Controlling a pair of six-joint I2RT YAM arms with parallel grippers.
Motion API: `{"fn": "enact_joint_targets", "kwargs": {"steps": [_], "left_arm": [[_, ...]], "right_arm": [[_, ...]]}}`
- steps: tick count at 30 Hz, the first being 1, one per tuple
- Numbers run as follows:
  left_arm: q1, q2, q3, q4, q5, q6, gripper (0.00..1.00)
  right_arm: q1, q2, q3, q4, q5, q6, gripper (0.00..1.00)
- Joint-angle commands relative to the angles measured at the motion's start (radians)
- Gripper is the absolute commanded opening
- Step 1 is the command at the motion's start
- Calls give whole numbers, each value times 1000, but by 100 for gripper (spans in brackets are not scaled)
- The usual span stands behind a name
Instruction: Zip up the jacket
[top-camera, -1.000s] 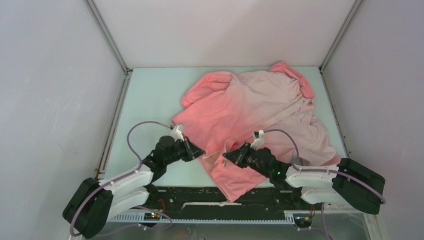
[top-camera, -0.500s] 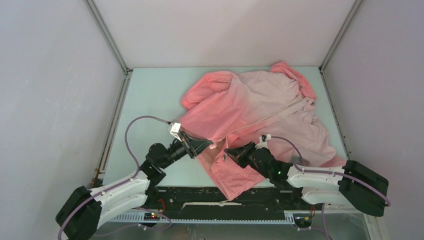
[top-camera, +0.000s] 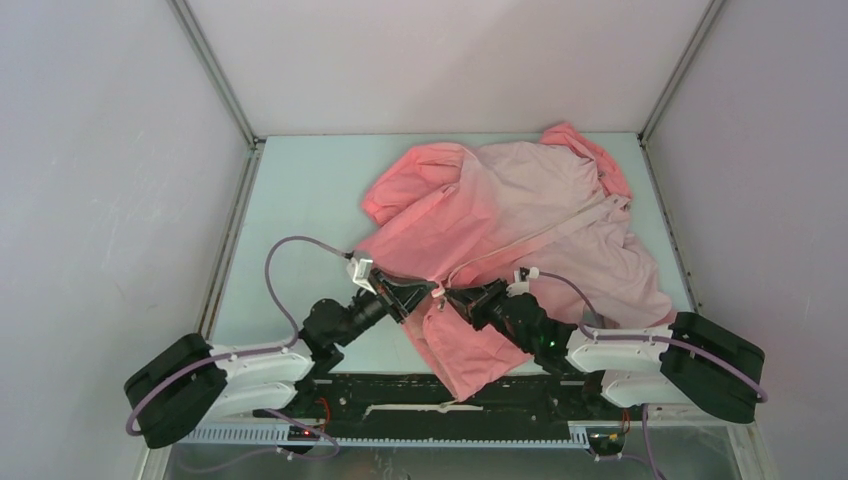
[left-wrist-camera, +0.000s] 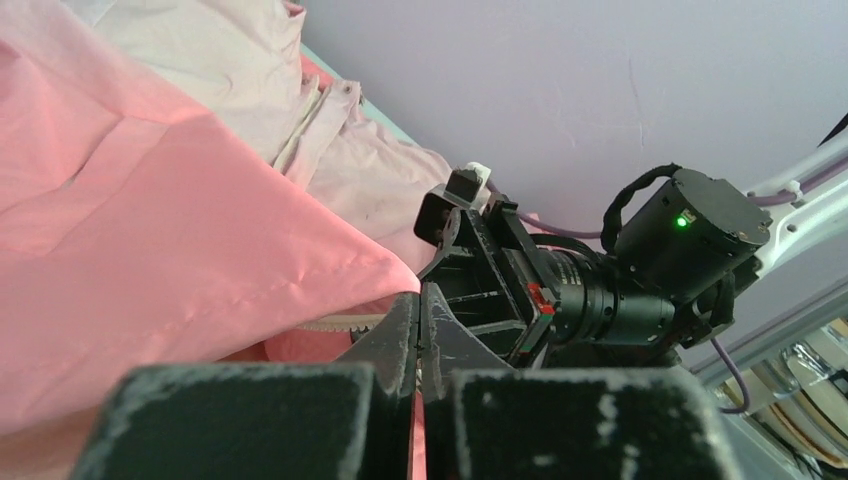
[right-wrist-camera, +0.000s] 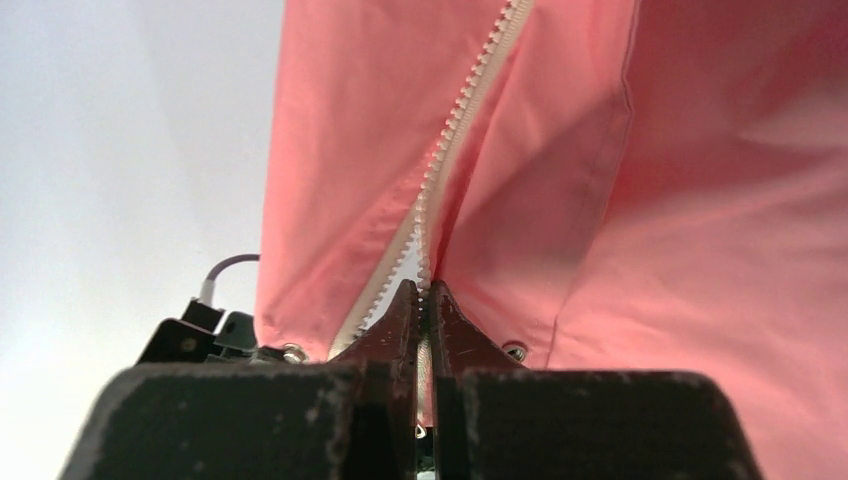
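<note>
Two grips hold the jacket (top-camera: 520, 215) at its lower front, close together above the near part of the pale green table (top-camera: 300, 200). We see the left gripper (top-camera: 425, 293) clenched on the coral edge. In its wrist view a short run of teeth reaches its fingers (left-wrist-camera: 397, 332). The right gripper (top-camera: 452, 297) is clamped on the zipper (right-wrist-camera: 455, 130). From its own camera the light teeth run straight down into the closed jaws. A second toothed strip splits off to the left just above them, so the two rows are not joined there.

The jacket lies spread over the middle and right of the table. Its hood is at the far right corner, one sleeve is bunched at the far left of the garment, and the lower flap reaches toward the arm bases. We find the fabric thin and creased, strong coral at the hem and left side and fading to pale pink toward the hood.
</note>
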Motion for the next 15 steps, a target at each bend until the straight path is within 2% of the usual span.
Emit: {"fn": "enact_joint_targets", "kwargs": {"steps": [1, 10, 15], "left_arm": [[-22, 73, -13, 248, -61, 45, 0], [-32, 235, 0, 408, -24, 37, 0], [-37, 246, -4, 429, -49, 39, 0]], "right_arm": [[8, 8, 5, 149, 25, -14, 0], [-6, -39, -14, 159, 9, -41, 0], [-2, -35, -15, 162, 34, -25, 0]]}}
